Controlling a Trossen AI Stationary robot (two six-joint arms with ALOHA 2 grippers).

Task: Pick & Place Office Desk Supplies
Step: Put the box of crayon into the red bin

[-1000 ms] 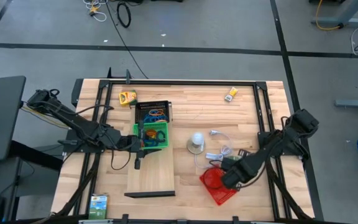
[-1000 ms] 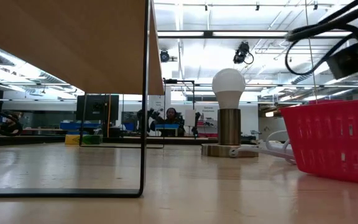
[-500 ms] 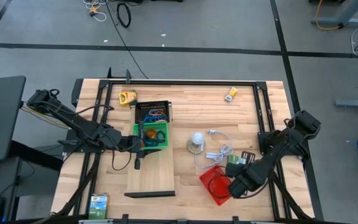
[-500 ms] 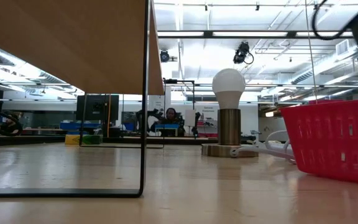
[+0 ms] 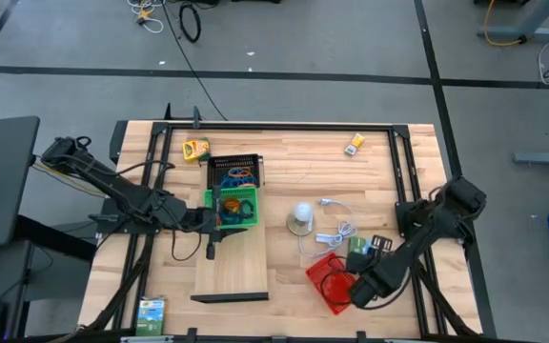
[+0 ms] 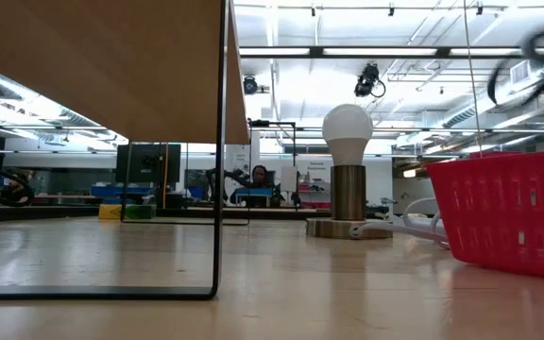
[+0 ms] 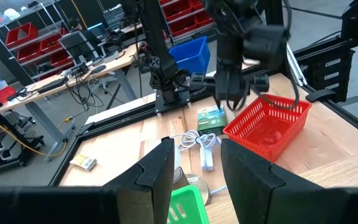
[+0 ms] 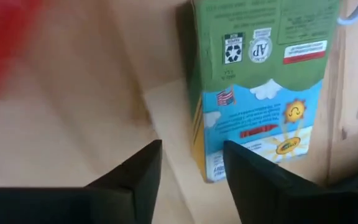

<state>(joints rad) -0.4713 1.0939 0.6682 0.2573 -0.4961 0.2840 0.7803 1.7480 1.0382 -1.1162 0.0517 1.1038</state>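
Two dark fingers of the right gripper [image 8: 188,180] stand parted with nothing between them, poised beside the red mesh tray [image 5: 330,282]. Just past them a green and yellow card box [image 8: 260,81] lies flat on the table [image 5: 303,162], with the red tray apparently next to be grasped. The left gripper [image 7: 194,174] waits part-open and empty over the green mesh tray [image 5: 239,205], probably to stay clear. Loop-shaped clips [image 5: 237,176] sit in the black mesh tray [image 5: 219,164].

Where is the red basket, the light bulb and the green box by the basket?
red basket [image 5: 324,274], high view, on its mesh floor.
light bulb [image 6: 347,128], low view, on the white globe.
green box [image 8: 260,81], right wrist view, on its printed face.
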